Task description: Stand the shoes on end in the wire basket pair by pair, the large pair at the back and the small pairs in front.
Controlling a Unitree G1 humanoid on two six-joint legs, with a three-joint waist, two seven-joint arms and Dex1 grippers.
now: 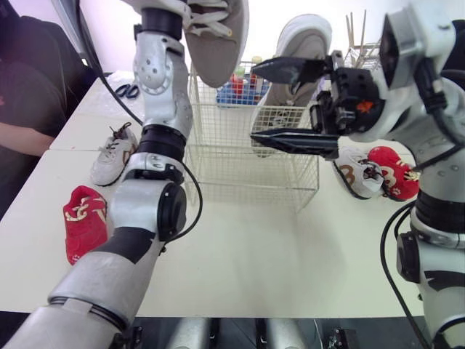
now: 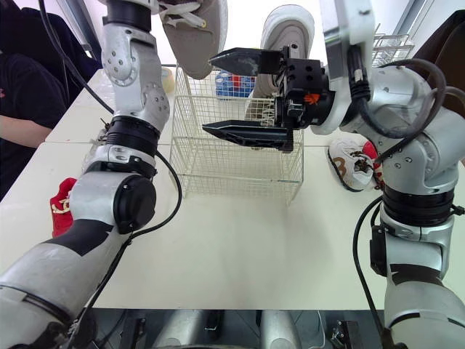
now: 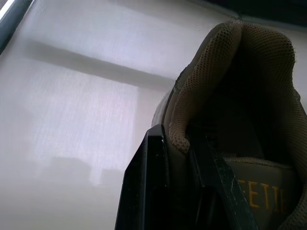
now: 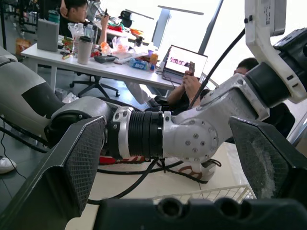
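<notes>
My left fingers (image 3: 144,191) clamp the shoe (image 1: 218,43) by its padded heel collar, high over the left of the basket (image 1: 240,167). It looks light but soft there, so it may swing. My right fingers (image 1: 290,142) gape empty, near side.

Large tan shoe (image 1: 218,43): upper end cut off by the top edge. Left claw (image 3: 180,139) pinches its heel collar with one finger buried inside; insole print only partly readable. Tall tan shoe (image 1: 305,36) in wire basket (image 1: 240,171): lower part behind the spread right claw (image 1: 254,102). Small patterned shoe (image 1: 360,174) and red shoe (image 1: 392,173) sit partly behind the right arm. Blue items (image 1: 236,91) behind the basket: too small to identify.
</notes>
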